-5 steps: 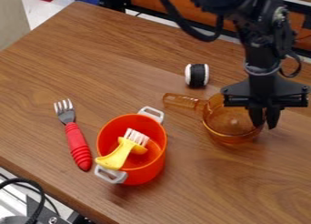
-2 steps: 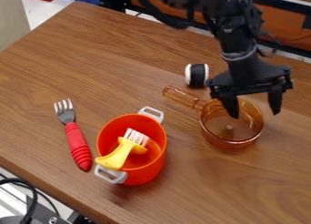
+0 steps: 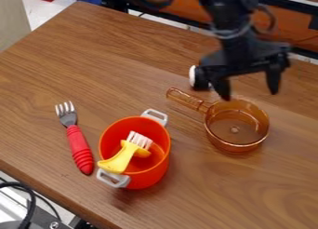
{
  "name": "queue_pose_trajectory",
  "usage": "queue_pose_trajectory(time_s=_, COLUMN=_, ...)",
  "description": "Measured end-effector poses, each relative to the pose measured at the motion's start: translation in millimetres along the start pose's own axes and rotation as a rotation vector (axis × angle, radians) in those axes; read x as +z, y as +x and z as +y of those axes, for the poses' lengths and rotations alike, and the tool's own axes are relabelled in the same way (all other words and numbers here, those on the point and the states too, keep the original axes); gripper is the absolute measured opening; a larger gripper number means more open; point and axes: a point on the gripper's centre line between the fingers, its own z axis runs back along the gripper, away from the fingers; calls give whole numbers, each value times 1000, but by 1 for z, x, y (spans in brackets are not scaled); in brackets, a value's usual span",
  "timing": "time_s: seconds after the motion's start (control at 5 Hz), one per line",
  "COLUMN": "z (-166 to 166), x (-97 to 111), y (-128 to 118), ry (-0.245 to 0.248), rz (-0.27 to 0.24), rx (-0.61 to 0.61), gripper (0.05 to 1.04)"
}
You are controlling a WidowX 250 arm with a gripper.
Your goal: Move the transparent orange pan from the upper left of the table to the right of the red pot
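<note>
pan: glossy plastic | pot: glossy plastic | tabletop: smooth wood | tines: metal

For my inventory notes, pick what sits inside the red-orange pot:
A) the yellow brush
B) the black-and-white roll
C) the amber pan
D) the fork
A: the yellow brush leans in the red-orange pot, its white bristles up, while the fork lies beside it.

Fairly bright, even light covers the table; a soft shadow lies at seven o'clock of the red pot, and glints edge the amber pan.
</note>
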Motion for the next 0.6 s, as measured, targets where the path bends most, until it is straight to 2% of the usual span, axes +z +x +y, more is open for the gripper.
queue_pose_trajectory(time_s=0.2, z=30, x=7, y=29, ry=129, rz=-73, rx=20, gripper=994)
queue_pose_trajectory(time_s=0.4, z=58, x=6, y=58, ry=197, rz=-87, rx=56, gripper=994)
queue_pose_trajectory(time_s=0.6, z=95, x=7, y=82, ry=210, rz=-100, rx=110, gripper=994)
